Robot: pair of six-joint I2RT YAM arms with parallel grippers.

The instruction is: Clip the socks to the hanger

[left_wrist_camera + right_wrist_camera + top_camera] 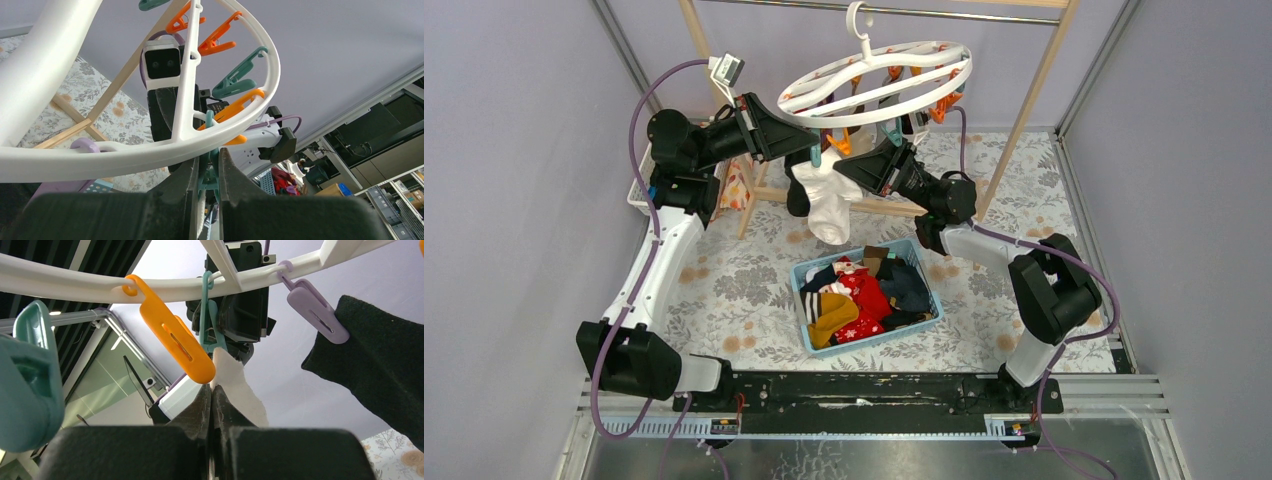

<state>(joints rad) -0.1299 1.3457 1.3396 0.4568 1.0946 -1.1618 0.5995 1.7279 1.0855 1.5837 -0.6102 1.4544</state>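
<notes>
Left claw (208,159) pinches the teal clip (209,325) hanging under the rim of the hanger (125,155) — its fingers stand narrow, one on each side of the clip. Right claw (212,390) is closed tight on the top edge of a white sock (832,210) just below that clip, and the sock hangs down above the counter (724,290) — the other socks (864,295) lie heaped in the blue basket (876,336) between the two arms.

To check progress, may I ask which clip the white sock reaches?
The slim teal clip between the orange clip and lilac clip; its tip meets the white sock, while lilac grips a black sock.
</notes>
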